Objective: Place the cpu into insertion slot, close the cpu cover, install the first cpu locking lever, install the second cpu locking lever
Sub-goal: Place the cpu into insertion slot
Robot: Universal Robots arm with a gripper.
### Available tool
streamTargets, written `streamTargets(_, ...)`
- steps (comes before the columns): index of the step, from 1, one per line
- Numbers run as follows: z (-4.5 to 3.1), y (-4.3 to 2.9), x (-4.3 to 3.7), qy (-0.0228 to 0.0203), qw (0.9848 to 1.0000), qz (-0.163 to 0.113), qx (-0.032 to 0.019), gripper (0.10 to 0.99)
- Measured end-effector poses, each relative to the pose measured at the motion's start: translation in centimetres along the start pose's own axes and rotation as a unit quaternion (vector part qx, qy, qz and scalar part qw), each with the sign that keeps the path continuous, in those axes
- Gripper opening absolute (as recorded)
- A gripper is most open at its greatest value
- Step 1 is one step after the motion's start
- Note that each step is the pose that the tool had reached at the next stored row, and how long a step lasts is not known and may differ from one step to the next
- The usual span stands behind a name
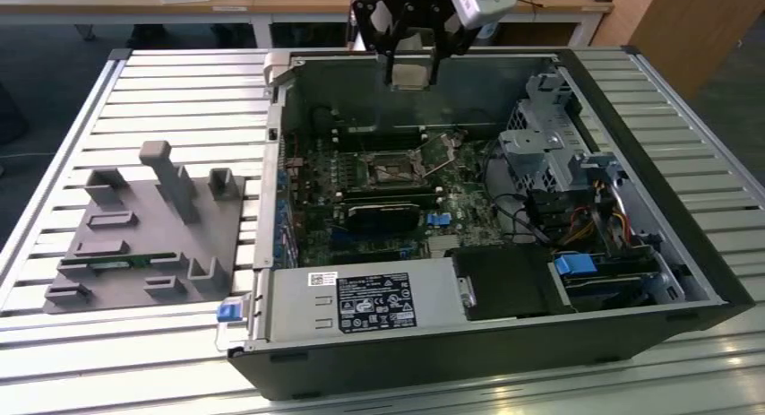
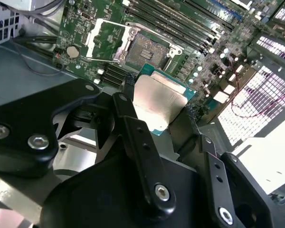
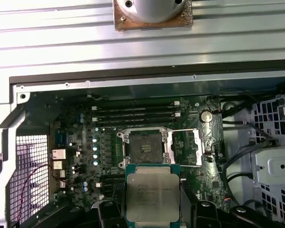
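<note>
My gripper hangs over the far wall of the open computer case, shut on the cpu, a flat silver-topped square chip. In both wrist views the cpu sits between the black fingers, well above the green motherboard. The insertion slot lies bare and dark in its metal rim. The cpu cover is flipped open beside the slot, and the board shows through its window.
A black expansion card lies just in front of the slot, and long memory slots run beside it. A drive cage with cables and a power supply fill the case. A grey parts fixture sits on the slatted table.
</note>
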State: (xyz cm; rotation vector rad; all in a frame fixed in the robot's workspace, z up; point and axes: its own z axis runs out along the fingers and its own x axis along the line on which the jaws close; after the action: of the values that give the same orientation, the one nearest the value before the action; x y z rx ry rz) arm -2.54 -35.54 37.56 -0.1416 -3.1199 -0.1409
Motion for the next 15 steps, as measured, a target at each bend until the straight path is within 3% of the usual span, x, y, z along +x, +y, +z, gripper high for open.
streamTargets(15, 0.01, 0.00, 0.00, -0.0038, 0.9991, 0.042, -0.0009, 0.541)
